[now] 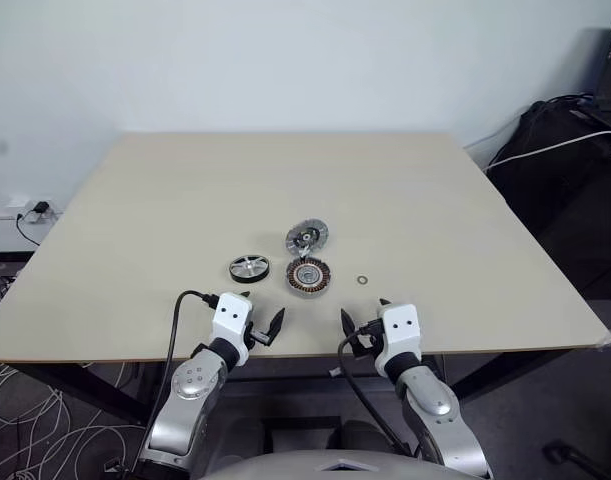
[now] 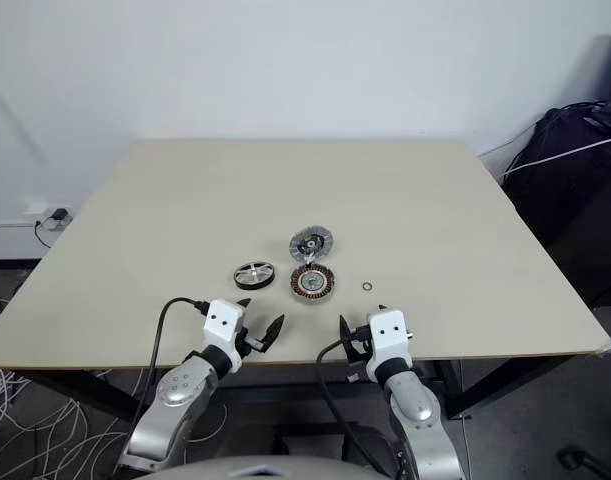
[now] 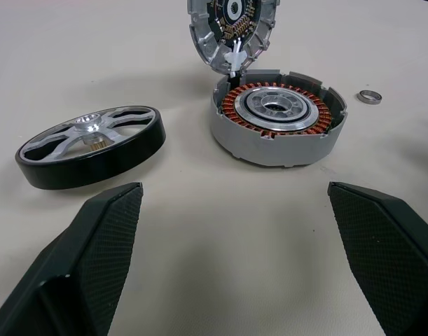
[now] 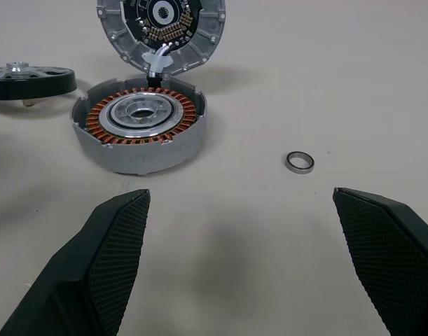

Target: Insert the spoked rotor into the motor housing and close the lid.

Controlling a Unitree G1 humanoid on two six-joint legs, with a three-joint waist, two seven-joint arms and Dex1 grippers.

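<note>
On a pale beige table (image 1: 165, 200) before a white wall (image 1: 285, 60), spoked rotor (image 1: 249, 268), motor housing (image 1: 308, 276), lid (image 1: 306, 237) and washer ring (image 1: 362, 281) lie beyond the left gripper (image 1: 261, 322) and right gripper (image 1: 363, 322), both spread wide, empty.

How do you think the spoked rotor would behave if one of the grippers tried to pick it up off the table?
The spoked rotor looks rigid: a metal hub and spokes in a solid black rim. Lying tilted on its shaft and low, it could rock or tip, and offers little height to grasp. Its smooth rim might slip between fingers.

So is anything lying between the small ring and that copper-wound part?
No. Bare tabletop separates the ring from the housing, clearest in the right wrist view.
</note>
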